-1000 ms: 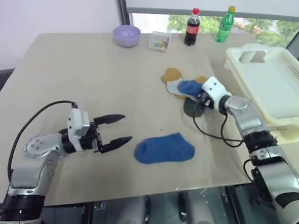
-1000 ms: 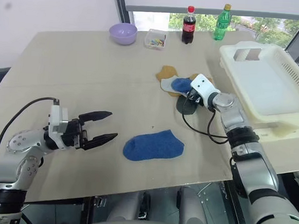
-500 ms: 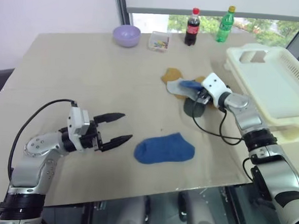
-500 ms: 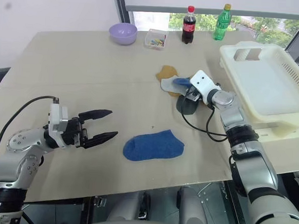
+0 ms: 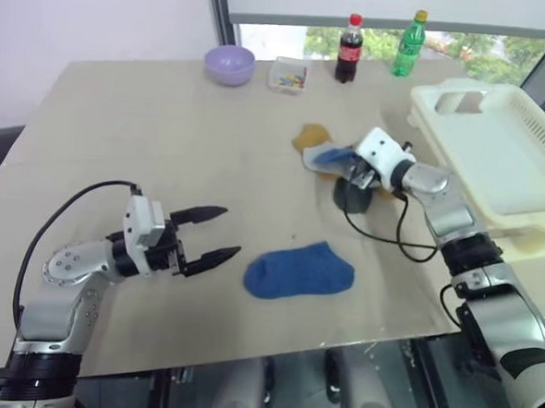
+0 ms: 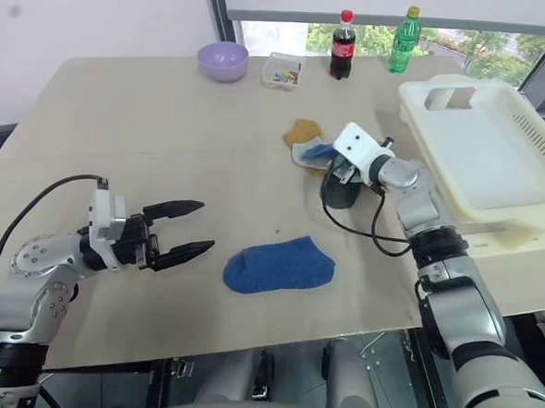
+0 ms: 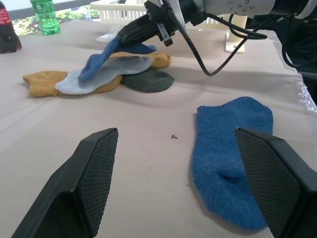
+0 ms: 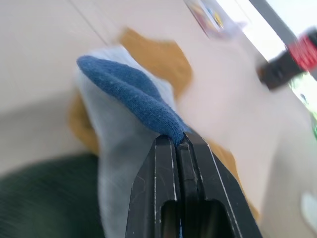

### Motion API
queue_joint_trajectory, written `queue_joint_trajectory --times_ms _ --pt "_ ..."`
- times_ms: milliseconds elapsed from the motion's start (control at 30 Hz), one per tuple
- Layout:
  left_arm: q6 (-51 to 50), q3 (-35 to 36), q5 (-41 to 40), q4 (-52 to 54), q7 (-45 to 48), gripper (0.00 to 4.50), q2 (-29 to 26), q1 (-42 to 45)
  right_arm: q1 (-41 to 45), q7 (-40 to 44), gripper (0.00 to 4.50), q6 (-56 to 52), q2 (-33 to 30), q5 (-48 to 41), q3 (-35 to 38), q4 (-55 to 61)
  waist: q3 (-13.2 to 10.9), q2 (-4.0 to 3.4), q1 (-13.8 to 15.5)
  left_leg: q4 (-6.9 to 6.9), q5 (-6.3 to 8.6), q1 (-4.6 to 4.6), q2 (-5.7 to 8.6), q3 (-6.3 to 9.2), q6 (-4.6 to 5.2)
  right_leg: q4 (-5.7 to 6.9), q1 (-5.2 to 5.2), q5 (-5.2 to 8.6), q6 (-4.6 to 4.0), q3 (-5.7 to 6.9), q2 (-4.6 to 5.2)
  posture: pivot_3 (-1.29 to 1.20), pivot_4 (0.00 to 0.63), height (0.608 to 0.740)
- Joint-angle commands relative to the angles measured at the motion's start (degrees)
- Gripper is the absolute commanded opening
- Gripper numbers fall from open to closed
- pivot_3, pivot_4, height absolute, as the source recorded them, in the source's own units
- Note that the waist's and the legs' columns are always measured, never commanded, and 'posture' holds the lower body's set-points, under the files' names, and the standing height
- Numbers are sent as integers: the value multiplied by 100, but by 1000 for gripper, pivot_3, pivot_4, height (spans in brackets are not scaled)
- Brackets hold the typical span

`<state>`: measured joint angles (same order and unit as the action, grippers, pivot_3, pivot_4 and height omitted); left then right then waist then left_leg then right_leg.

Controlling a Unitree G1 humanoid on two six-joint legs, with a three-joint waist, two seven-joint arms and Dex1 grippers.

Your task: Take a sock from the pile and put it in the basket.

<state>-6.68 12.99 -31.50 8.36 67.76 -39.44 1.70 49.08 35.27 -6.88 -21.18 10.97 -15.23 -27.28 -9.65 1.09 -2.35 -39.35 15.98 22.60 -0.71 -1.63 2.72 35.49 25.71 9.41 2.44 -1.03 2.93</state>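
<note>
The right gripper [image 8: 177,141] pinches the sock [image 8: 130,97], its free end draped on the pile [image 7: 94,79], the left gripper [image 5: 212,235] idle and spread, and the basket [image 5: 523,187] awaits it.

You can't see the near right corner of the big cream-white plastic basket [image 5: 498,144]; the picture's edge cuts it off.

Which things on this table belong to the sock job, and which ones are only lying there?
Job:
- sock, pinched by the right gripper
- pile
- basket

Lying about:
- second blue sock
- lilac bowl
- cola bottle
- green bottle
- small clear box
</note>
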Motion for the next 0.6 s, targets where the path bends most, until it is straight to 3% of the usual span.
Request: queue_joint_trajectory --times_ms 33,600 --pt "139 118 5 52 11 4059 -69 -36 -216 364 38 -237 88 -14 -238 912 0 0 4 0 0 0 -1 3 0 0 0 0 0 2 0 0 150 735" --pt "209 55 62 41 -54 4059 -6 -65 -1024 1228 38 -1568 501 -141 -1075 2959 0 0 16 -1 -1 2 2 14 -1 2 0 1 -1 14 6 0 150 735"
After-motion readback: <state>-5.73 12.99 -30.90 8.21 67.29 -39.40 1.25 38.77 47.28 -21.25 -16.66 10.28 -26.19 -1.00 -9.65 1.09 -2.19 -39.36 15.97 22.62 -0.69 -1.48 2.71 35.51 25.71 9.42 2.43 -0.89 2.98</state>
